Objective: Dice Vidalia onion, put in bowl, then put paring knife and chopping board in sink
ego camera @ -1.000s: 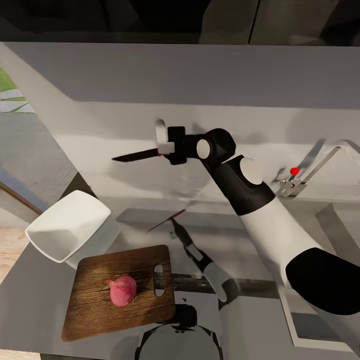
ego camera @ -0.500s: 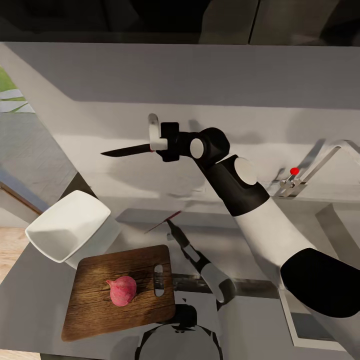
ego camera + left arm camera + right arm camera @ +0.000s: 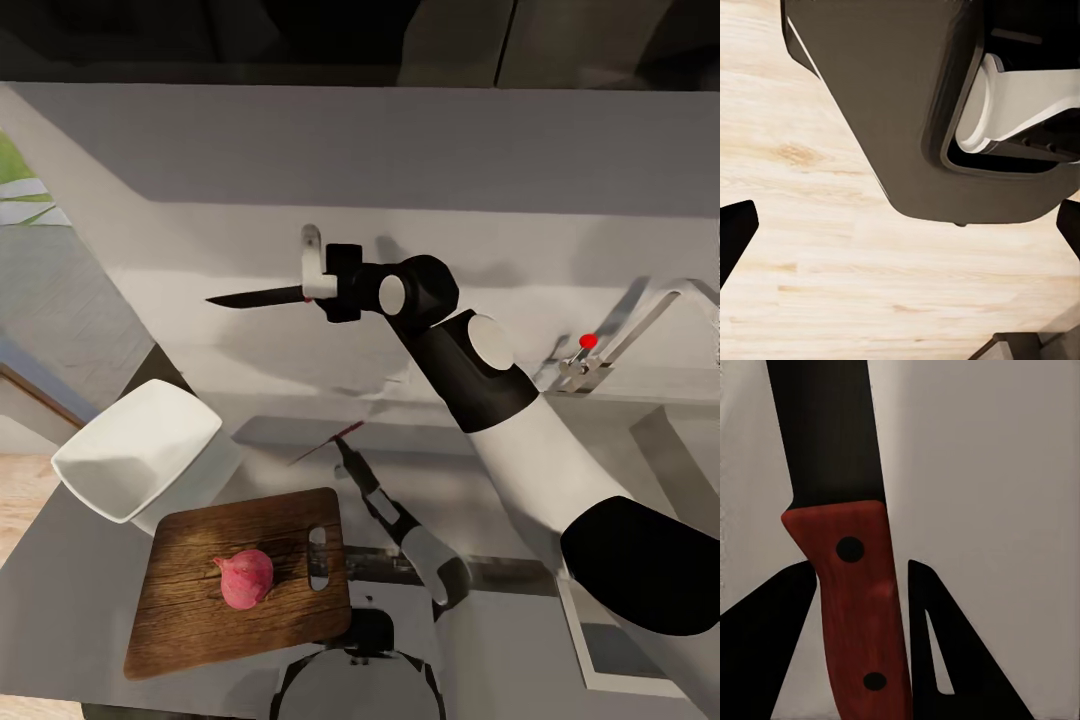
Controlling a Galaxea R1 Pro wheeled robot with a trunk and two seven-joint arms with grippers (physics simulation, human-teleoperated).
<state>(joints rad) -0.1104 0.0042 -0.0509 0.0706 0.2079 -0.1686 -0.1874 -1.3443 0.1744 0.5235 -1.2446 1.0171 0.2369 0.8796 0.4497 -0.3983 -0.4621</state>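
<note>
Vidalia onion [image 3: 245,579] lies whole and loose on the chopping board [image 3: 240,585], with the bowl [image 3: 137,460] just beyond the board. Further off, the right claw [image 3: 312,282] pinches the paring knife [image 3: 258,297] by its handle, high above the board. A round bulb may roll from the blade, or the knife twist in that grip.

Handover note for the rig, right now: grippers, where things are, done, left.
Right gripper: shut on the paring knife, held in the air above the countertop, blade pointing toward the robot's left.
Left gripper: open, holding nothing, over the wood floor.
Vidalia onion: whole, on the chopping board. Bowl beside the board, empty.
Done: onion out of the sink, knife picked up.
Left: dice, fill the bowl, put knife and board into the sink.
</note>
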